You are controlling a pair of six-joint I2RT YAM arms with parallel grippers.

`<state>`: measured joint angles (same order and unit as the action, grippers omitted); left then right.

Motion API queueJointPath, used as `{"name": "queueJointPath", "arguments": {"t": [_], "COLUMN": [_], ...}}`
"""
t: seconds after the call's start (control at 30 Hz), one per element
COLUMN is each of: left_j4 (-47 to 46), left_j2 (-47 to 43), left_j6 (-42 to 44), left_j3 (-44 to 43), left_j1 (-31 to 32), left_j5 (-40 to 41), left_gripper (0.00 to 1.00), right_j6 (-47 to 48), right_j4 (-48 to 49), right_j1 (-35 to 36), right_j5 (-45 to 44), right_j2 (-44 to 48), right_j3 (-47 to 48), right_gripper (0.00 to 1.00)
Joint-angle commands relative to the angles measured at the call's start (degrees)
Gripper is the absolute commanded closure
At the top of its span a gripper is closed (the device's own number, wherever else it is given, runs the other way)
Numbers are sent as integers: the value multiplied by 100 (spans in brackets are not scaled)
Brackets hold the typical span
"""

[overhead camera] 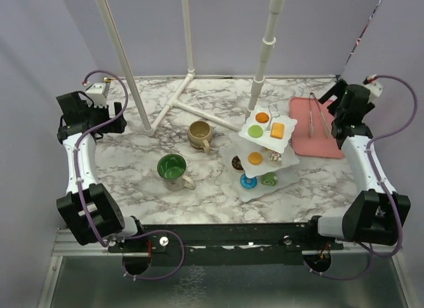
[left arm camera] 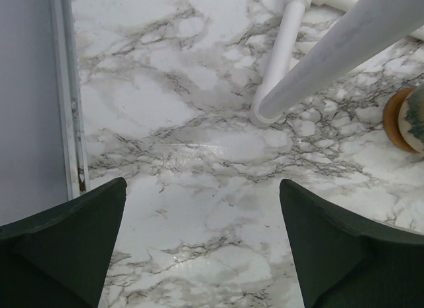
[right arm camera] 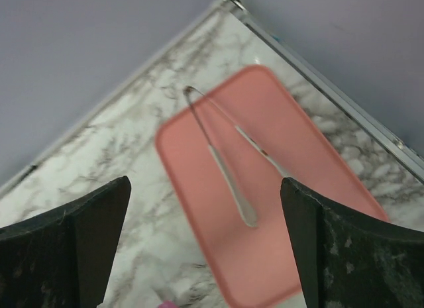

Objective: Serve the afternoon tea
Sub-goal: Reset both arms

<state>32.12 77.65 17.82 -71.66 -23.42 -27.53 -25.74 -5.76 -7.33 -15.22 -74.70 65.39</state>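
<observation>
top external view has the white three-tier stand (overhead camera: 257, 194) on the right half of the marble table (overhead camera: 132, 169), just left of the pink tray (overhead camera: 301, 132); its top plate carries an orange donut (overhead camera: 262, 117), a green round pastry (overhead camera: 255, 131) and an orange square piece (overhead camera: 277, 130), the middle plate shows another orange pastry (overhead camera: 255, 158), and the bottom plate holds a blue donut (overhead camera: 248, 182) and a green donut (overhead camera: 268, 179). the green-lined mug (overhead camera: 172, 169) stands upright near the middle of the table with its handle toward the near right, and the tan mug (overhead camera: 199, 134) stands upright just behind it, between it and the stand; the two mugs are apart from each other and from the stand. metal tongs (overhead camera: 318, 119) lie lengthwise on the tray. the left gripper (overhead camera: 118, 119) hangs over the far left of the table, well apart from both mugs, and the left wrist view shows its fingers (left arm camera: 73, 248) spread wide over bare marble with nothing between them, the foot of the white pipe frame (overhead camera: 179, 99) ahead. the right gripper (overhead camera: 339, 119) sits above the tray's right edge; the right wrist view shows it gaping wide and empty, looking down on the tongs and tray, touching neither
</observation>
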Motion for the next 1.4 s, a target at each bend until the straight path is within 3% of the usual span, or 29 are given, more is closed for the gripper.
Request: {"name": "queueJointPath", "arguments": {"t": [0.0, 0.1, 0.2, 0.57, 0.63, 0.77, 1.2, 1.37], "left_j4": [-1605, -2848, -4020, -6496, -7095, -7253, -8976, -9661], "left_j2": [177, 222, 349, 659, 676, 788, 1255, 1362], "left_j6": [-290, -721, -1192, -2001, -2203, -2303, -2443, -2197], "left_j3": [1005, 1771, 2445, 3890, 4132, 4327, 4971, 5281], "left_j1": [-49, -39, 51, 1036, 1159, 1376, 1803, 2120], "left_j5": [50, 202, 555, 1773, 1801, 1913, 2187, 2434], "left_gripper": [1, 1, 1, 1, 1, 1, 1, 1], "right_j6": [-150, 302, 414, 1033, 1069, 1042, 1296, 1629], "right_j4": [1149, 2323, 2577, 5074, 4974, 5073, 5353, 5996], "right_j1": [-92, -119, -119, -119, -118, -114, 47, 378], "right_j5": [-1137, -1432, -1467, -519, -398, -365, -645, -639], "right_j2": [14, -49, -379, -346, -223, -19, 400, -183], "right_j3": [-1076, -1896, -2185, -3976, -4034, -4294, -4835, -4848], "right_gripper": [0, 0, 0, 0, 0, 0, 0, 0]}}
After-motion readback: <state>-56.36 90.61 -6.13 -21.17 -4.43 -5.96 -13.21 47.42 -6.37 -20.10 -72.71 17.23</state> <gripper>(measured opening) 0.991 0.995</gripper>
